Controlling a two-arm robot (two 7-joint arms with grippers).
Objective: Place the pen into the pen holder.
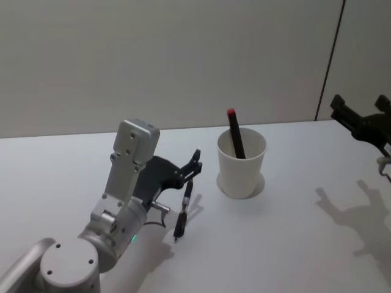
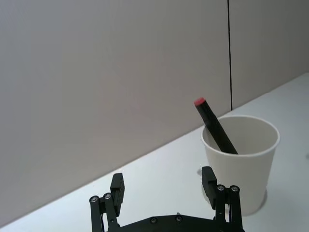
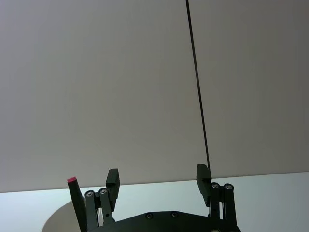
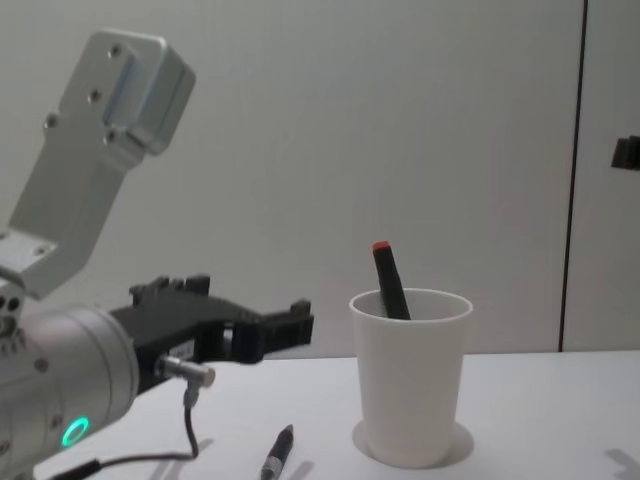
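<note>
Likely light, stiff and roll-prone, the pen [image 1: 183,210] near the pen holder [image 1: 241,174] suits a mid-barrel pinch from the left gripper [image 2: 162,178], fingers spread just above it; the right gripper [image 3: 157,173], likewise spread, hangs raised at far right.

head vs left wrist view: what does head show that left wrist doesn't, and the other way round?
Head, not left wrist: the loose pen lying on the table near the left gripper, and the right gripper raised and open at the right. Left wrist, not head: a straight look between the left gripper's spread fingers, nothing between them. Both: the pen holder with a red-tipped pen leaning inside.
</note>
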